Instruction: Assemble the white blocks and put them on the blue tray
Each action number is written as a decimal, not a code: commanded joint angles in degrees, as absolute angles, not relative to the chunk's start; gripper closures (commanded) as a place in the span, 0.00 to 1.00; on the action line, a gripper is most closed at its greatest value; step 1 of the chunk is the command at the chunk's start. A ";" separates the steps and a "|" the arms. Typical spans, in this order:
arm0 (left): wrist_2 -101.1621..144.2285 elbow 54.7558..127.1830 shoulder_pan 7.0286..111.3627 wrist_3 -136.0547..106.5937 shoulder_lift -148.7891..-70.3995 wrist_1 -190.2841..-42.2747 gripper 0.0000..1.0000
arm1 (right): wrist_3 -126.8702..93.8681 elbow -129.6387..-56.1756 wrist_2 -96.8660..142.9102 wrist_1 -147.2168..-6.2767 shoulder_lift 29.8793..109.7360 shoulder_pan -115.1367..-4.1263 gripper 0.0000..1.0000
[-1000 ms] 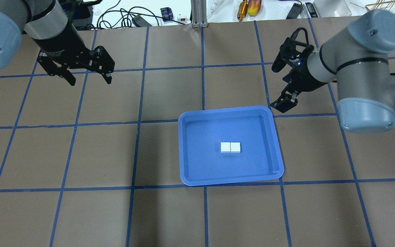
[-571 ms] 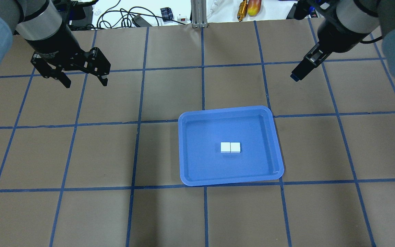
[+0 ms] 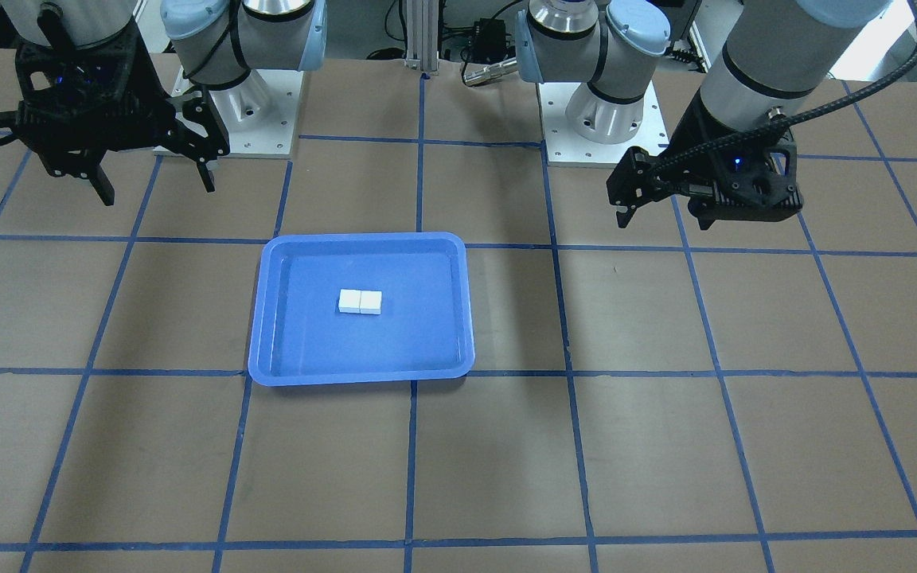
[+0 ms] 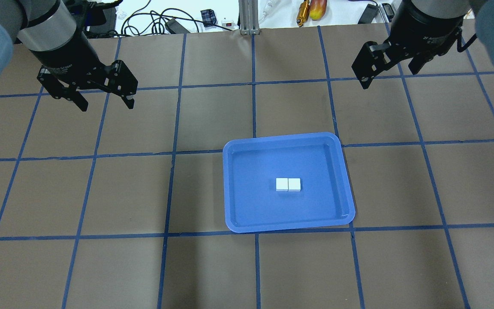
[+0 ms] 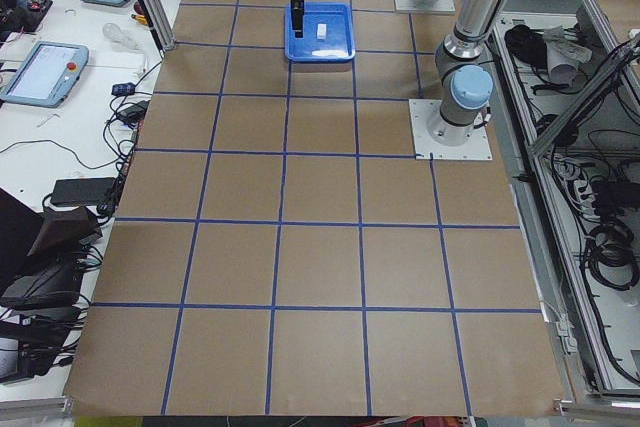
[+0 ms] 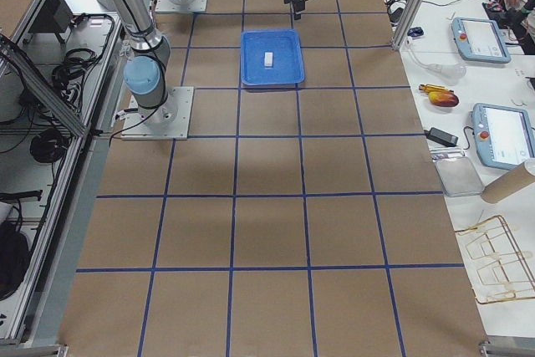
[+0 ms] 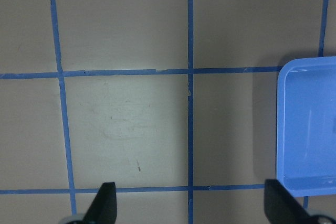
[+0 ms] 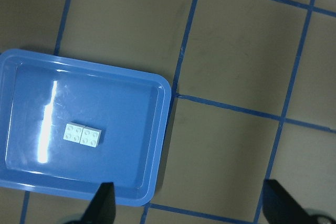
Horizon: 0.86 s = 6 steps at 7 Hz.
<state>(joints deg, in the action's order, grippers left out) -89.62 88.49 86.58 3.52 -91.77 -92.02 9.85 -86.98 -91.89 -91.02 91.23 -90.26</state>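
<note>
Your table [image 4: 101,193] is covered in brown paper crossed by a blue tape grid [image 4: 253,86], and the blue tray [image 4: 281,136] lies flat on it, a little to the robot's right of centre. You'll find the white blocks [image 4: 288,184] in the middle of the tray floor, side by side and touching, studs up. The left gripper [image 4: 106,103] hangs over bare table well apart from the tray, fingers spread, holding nothing. The right gripper [image 3: 158,189] hangs past the tray's far right corner, likewise spread and empty.
</note>
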 commanded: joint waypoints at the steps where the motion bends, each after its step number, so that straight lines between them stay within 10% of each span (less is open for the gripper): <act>1: -89.47 88.33 86.40 3.52 -91.85 -91.93 0.00 | -3.12 -83.08 -92.56 -85.97 89.13 -90.53 0.00; 6: -89.30 88.33 86.48 3.52 -91.67 -91.85 0.00 | -5.89 -82.62 -92.37 -86.48 87.98 -92.72 0.00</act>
